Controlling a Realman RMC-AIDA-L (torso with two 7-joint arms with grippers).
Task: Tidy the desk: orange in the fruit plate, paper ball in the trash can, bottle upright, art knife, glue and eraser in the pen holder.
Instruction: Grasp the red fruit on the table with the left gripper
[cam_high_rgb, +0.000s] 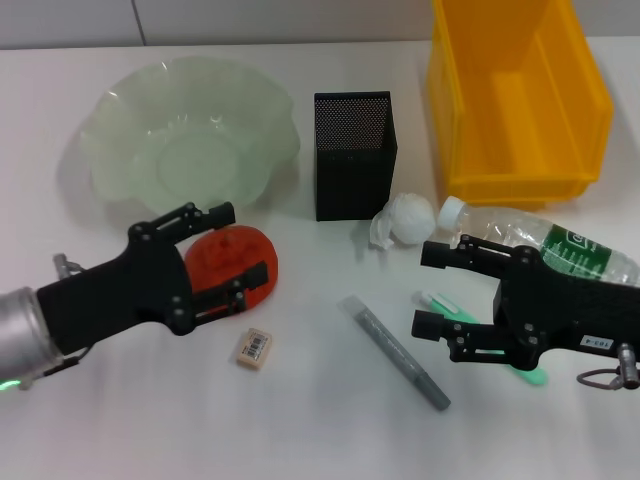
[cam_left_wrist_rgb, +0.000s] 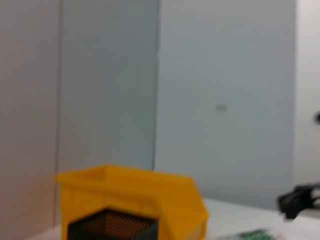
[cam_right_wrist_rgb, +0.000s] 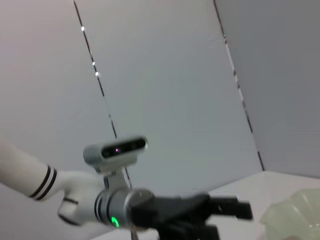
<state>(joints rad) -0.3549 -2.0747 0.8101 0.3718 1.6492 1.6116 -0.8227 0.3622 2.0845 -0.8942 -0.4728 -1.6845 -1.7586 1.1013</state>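
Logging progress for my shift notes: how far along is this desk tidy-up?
Nothing is done. The left gripper has its fingers open above the red-orange lumpy orange, beside the empty pale-green ruffled bowl. The crumpled white paper ball, lying clear bottle and tan eraser remain.

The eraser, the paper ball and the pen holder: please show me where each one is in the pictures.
eraser (cam_high_rgb: 254, 348), head view, on its top face with the barcode sticker.
paper ball (cam_high_rgb: 410, 218), head view, on the middle of the white wad.
pen holder (cam_high_rgb: 356, 180), head view, on its front mesh wall.
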